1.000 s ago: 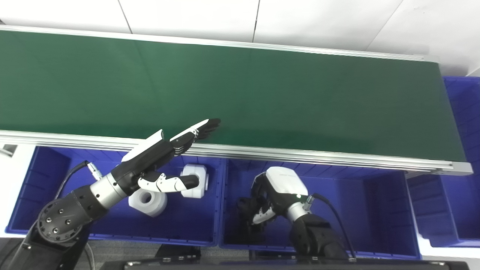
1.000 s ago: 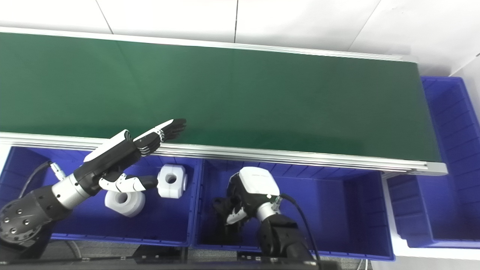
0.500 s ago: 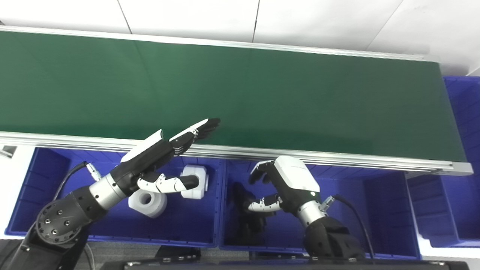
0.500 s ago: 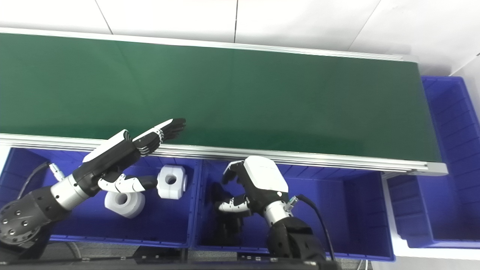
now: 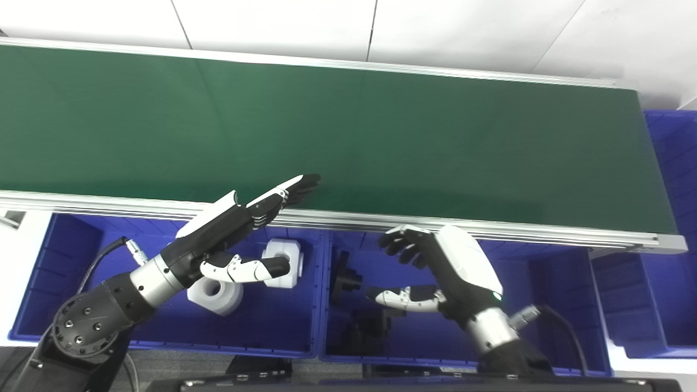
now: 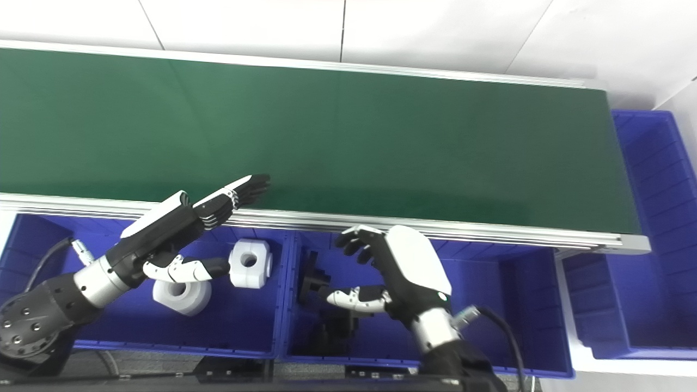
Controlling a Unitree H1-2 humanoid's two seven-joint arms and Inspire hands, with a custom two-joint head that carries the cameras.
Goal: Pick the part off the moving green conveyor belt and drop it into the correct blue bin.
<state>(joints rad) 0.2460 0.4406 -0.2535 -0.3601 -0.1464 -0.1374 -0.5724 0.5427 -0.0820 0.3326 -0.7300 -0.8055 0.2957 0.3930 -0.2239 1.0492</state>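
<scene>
Right hand (image 5: 446, 272) hovers above the middle blue bin (image 5: 544, 305), fingers (image 5: 400, 247) spread apart, thumb out, holding nothing. Down in that bin, at its left end, lie the black parts (image 5: 346, 277), one upright against the left wall, more dark pieces near the front wall; how many, I cannot tell. Left hand (image 5: 228, 228) reaches out flat, its fingers (image 5: 297, 185) stretched together over the near rail onto the green conveyor belt (image 5: 381, 136), thumb held apart above the left blue bin (image 5: 65, 283), empty too. In that bin sit two white parts (image 5: 283, 261), one blocky, one round with a hole, partly behind the thumb. A third blue bin (image 5: 672, 163) stands at the belt's right end.
</scene>
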